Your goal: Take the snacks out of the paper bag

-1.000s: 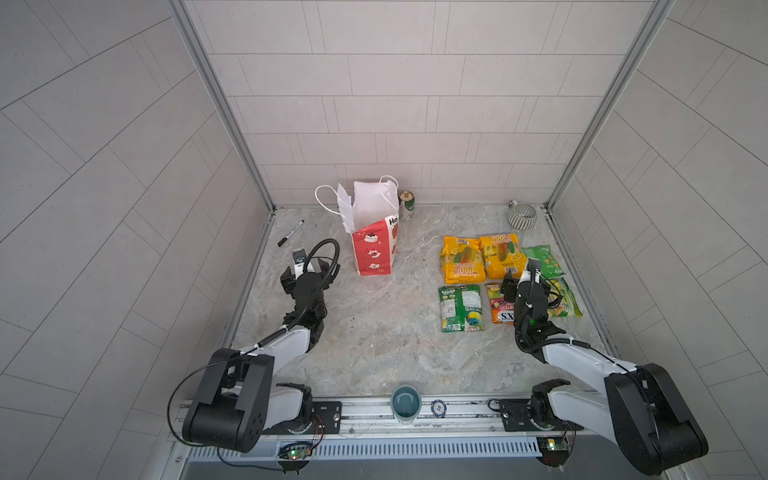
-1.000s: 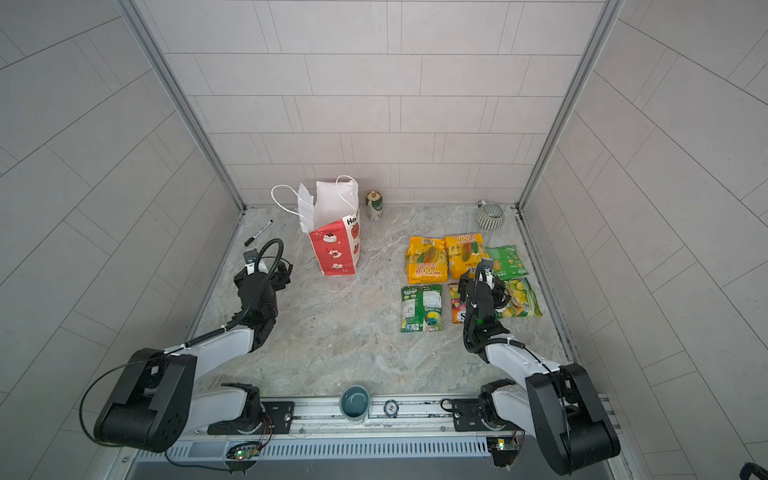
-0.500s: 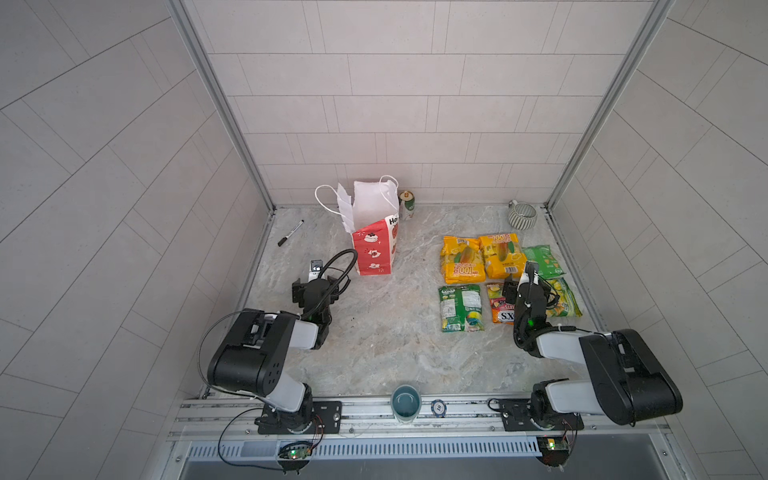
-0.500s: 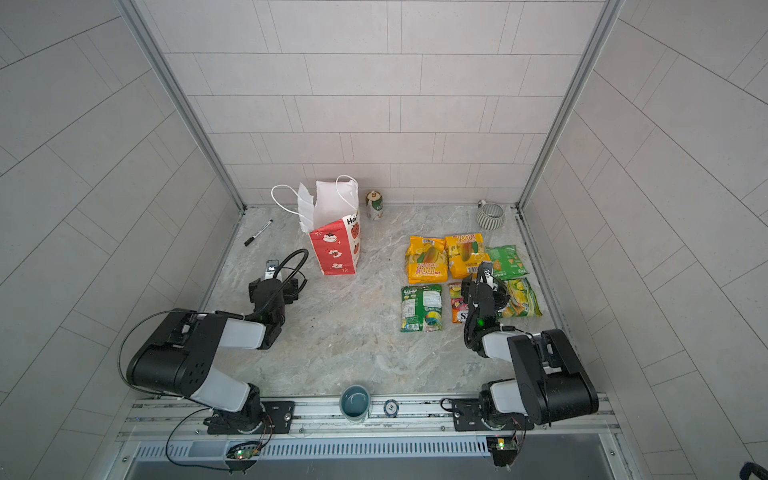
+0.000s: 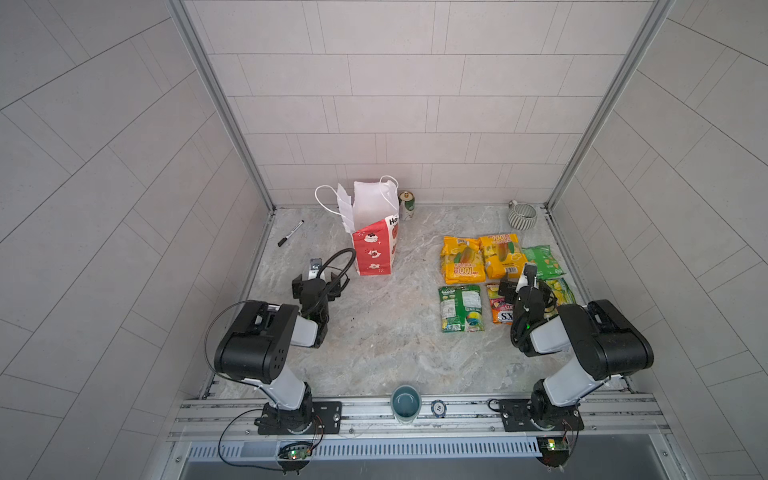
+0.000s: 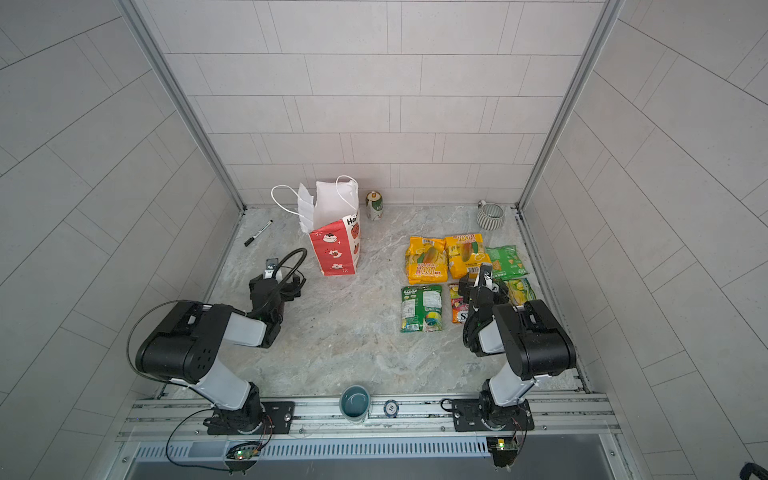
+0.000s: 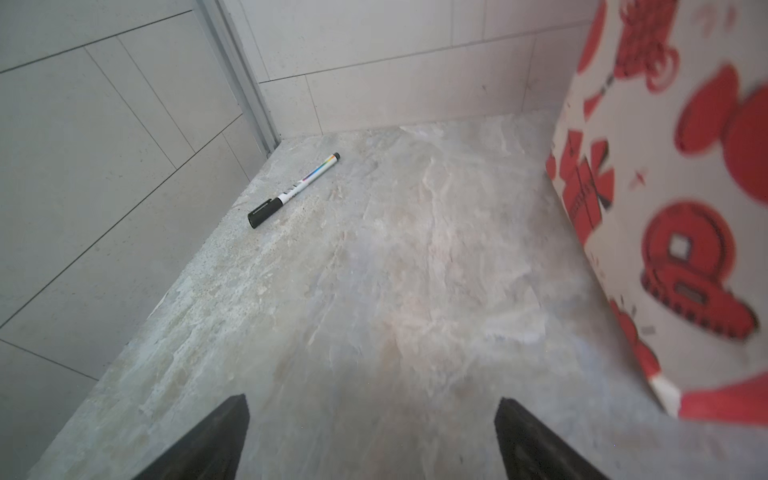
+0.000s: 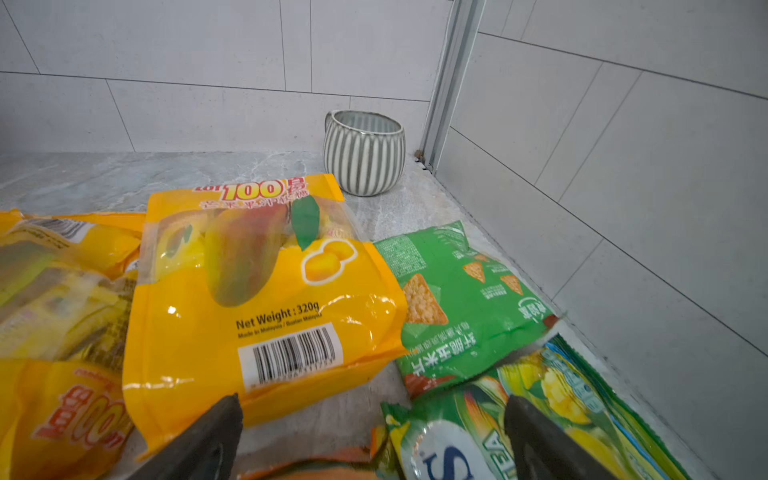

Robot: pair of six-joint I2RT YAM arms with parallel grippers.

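The paper bag (image 5: pixel 374 249) stands upright near the counter's (image 5: pixel 395 345) back edge, left of the middle, with its mouth open. All six snacks (image 5: pixel 461 259) lie flat in two rows by the right edge, outside the bag. The left gripper (image 7: pixel 372 401) hovers low near the bag's front corner, jaws apart and empty. The right gripper (image 8: pixel 372 399) hangs over the front row of packets, jaws apart, gripping nothing.
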